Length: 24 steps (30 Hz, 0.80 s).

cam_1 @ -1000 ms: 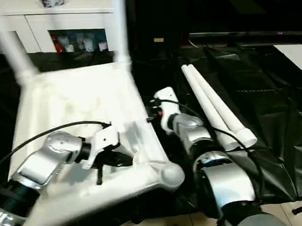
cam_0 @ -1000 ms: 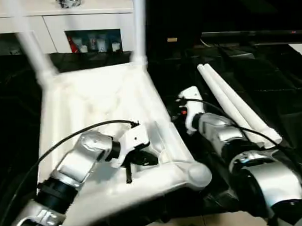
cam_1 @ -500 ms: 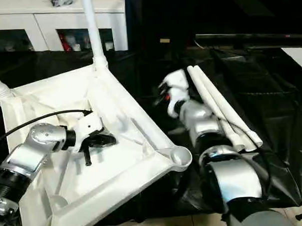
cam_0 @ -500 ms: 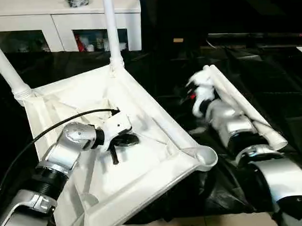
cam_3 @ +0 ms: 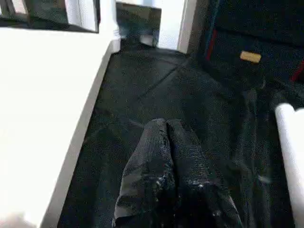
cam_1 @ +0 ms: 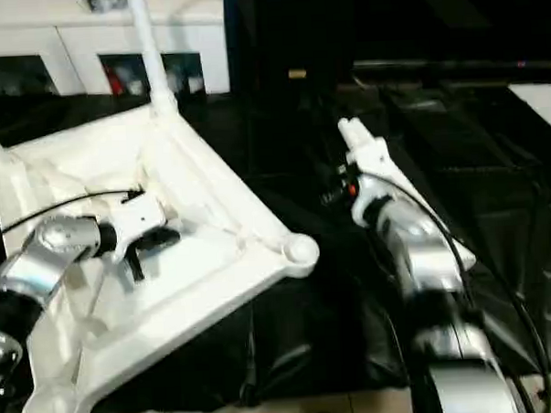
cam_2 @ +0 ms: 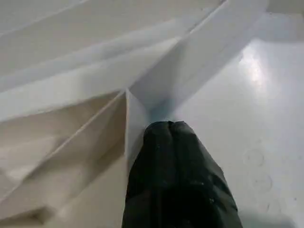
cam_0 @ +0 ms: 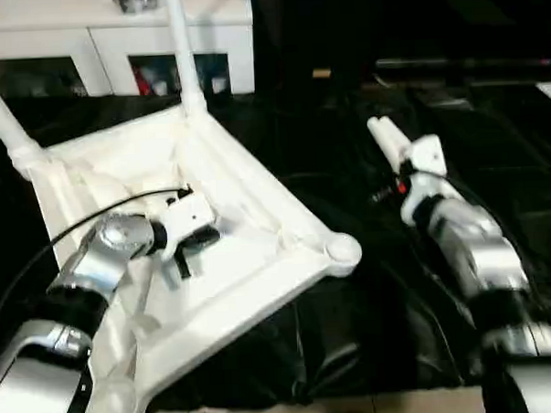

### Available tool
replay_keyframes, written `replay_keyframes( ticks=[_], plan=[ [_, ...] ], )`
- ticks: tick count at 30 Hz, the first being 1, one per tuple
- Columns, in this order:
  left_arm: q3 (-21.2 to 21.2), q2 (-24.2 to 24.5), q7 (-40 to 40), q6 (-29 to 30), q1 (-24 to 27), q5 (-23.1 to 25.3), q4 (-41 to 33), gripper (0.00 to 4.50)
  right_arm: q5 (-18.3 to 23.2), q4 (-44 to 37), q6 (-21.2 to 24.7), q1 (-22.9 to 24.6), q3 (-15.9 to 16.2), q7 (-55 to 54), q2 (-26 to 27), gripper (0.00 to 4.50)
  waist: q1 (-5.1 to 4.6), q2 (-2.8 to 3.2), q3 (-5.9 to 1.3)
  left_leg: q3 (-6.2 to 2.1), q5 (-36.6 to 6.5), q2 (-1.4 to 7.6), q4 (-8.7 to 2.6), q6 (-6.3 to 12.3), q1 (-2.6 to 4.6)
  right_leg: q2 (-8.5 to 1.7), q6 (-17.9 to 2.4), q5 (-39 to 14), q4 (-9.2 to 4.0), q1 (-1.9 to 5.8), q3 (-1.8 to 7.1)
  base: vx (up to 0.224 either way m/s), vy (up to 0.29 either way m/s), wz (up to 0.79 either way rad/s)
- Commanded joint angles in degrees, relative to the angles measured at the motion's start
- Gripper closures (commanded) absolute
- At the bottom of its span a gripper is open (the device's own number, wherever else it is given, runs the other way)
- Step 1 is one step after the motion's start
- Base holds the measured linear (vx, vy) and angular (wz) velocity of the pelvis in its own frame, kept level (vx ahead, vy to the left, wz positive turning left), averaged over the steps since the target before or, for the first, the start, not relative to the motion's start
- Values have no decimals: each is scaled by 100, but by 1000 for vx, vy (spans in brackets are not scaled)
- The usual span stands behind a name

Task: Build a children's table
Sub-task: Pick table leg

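Top (cam_0: 250, 262) inverted on black sheet, two legs (cam_0: 185, 59) socketed at far corners. Left gripper (cam_2: 166, 126) closed, empty, tips against rib. Right gripper (cam_3: 166, 124) closed, empty, near loose leg (cam_0: 387, 133). Risk: closed left fingers pushing rib could skid top sideways; near socket (cam_0: 340, 250) would shift.

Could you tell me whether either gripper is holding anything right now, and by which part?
Nothing is held. The left gripper is shut and empty against a rib of the tabletop; the right gripper is shut above the black floor covering.
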Motion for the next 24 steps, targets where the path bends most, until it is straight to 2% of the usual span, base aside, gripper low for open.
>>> replay_keyframes(
  ticks=[1, 2, 3, 4, 5, 7, 8, 9, 10, 11, 12, 13, 14, 15, 16, 17, 19, 20, 24],
  plan=[
    [256, 47, -115, -63, -51, -266, -237, 450, -23, -714, 548, 323, 25, -252, -105, 446, 54, 17, -444, -34, -1425, 61, -427, 1, 75, -135, -1115, -1480, -395, 309, 194, 0, 0, 0],
    [382, 45, -162, -58, 9, -418, -408, 450, -122, -964, 854, 493, 22, -414, -144, 446, 50, 37, -437, -38, -1469, 71, -438, -37, 74, -133, -1127, -1481, -391, 299, 191, 0, 0, 0],
    [382, 45, -162, -58, 9, -418, -408, 450, -122, -964, 854, 493, 22, -414, -144, 446, 39, 22, -442, -31, -1534, 62, -436, -43, 79, -132, -1133, -1553, -405, 287, 184, 0, 0, 0],
    [514, 30, -153, -20, 68, -553, -575, 450, -197, -1152, 1115, 621, 23, -527, -175, 446, 37, 53, -434, -34, -1654, 54, -434, -88, 86, -134, -1107, -1705, -413, 277, 183, 0, 0, 0],
    [809, -69, -29, 132, 172, -842, -866, 450, -194, -1471, 1476, 799, 27, -593, -189, 446, 34, 68, -425, -33, -1669, 64, -442, -120, 90, -128, -1128, -1675, -398, 286, 188, 0, 0, 0],
    [936, -125, 17, 190, 213, -975, -971, 450, -168, -1610, 1603, 869, 24, -604, -184, 446, 22, 42, -428, -38, -1818, 51, -439, -117, 85, -137, -1046, -1916, -441, 272, 175, 0, 0, 0],
    [1139, -216, 145, 437, 325, -1198, -1292, 430, -99, -1775, 1796, 925, -6, -637, -162, 430, 6, 52, -412, -43, -1829, 60, -445, -132, 71, -138, -1042, -1922, -436, 277, 180, 0, 0, 0],
    [1139, -216, 145, 437, 325, -1198, -1292, 417, -99, -1775, 1796, 925, -6, -637, -162, 420, 6, 52, -412, -43, -1829, 60, -445, -132, 71, -138, -1042, -1922, -436, 277, 180, 0, 0, 0],
    [1415, -497, 538, 873, 546, -1545, -1848, 417, -106, -1965, 2065, 906, -89, -830, -113, 420, -18, 62, -416, -44, -1851, 66, -439, -161, 83, -127, -993, -1975, -426, 267, 184, 0, 0, 0],
    [1450, -549, 608, 930, 582, -1591, -1931, 406, -107, -1983, 2110, 894, -106, -864, -107, 410, -27, 52, -419, -52, -1762, 77, -441, -163, 60, -136, -1041, -1838, -407, 291, 184, 0, 0, 0],
    [1518, -668, 773, 1010, 653, -1671, -2082, 397, -119, -2035, 2219, 868, -140, -944, -99, 394, -16, 49, -410, -26, -1777, 64, -426, -132, 93, -116, -1049, -1900, -445, 245, 183, 0, 0, 0],
    [1574, -893, 1119, 1082, 723, -1677, -2177, 397, -176, -1956, 2256, 783, -175, -1034, -121, 394, -22, 42, -408, -24, -1779, 55, -424, -115, 79, -113, -1030, -1931, -453, 252, 184, 0, 0, 0],
    [1574, -893, 1119, 1082, 723, -1677, -2177, 378, -176, -1956, 2256, 783, -175, -1034, -121, 379, -18, 35, -419, -22, -1748, 40, -415, -105, 81, -105, -938, -1997, -477, 250, 177, 0, 0, 0],
    [1619, -1101, 1411, 1134, 766, -1685, -2218, 375, -228, -1831, 2274, 693, -204, -1102, -154, 376, -29, 39, -422, -20, -1741, 45, -412, -112, 80, -96, -929, -1968, -462, 248, 182, 0, 0, 0],
    [1660, -1375, 1770, 1254, 815, -1682, -2263, 375, -282, -1700, 2362, 583, -218, -1204, -220, 376, -31, 15, -415, -21, -1715, 35, -413, -106, 66, -94, -869, -2010, -485, 259, 176, 0, 0, 0],
    [1684, -1555, 1995, 1345, 843, -1684, -2293, 365, -313, -1609, 2427, 507, -227, -1271, -267, 351, -53, 6, -416, -17, -1685, 50, -409, -122, 61, -89, -902, -1949, -467, 275, 181, 0, 0, 0],
    [1591, -1760, 2133, 1507, 899, -1623, -2385, 342, -418, -1340, 2611, 319, -214, -1388, -387, 336, -29, 7, -426, -10, -1603, 27, -388, -88, 82, -88, -873, -1978, -492, 256, 178, 0, 0, 0],
    [1533, -1827, 2170, 1649, 926, -1601, -2479, 336, -460, -1145, 2701, 196, -225, -1456, -444, 331, -29, 0, -432, -12, -1529, 13, -382, -61, 48, -86, -818, -1990, -494, 275, 175, 0, 0, 0],
    [1346, -1856, 1967, 1928, 973, -1684, -2805, 309, -523, -412, 2781, -211, -258, -1602, -603, 292, -34, -13, -447, -16, -1331, 9, -371, -18, 19, -86, -872, -1712, -463, 301, 168, 0, 0, 0]
  ],
)
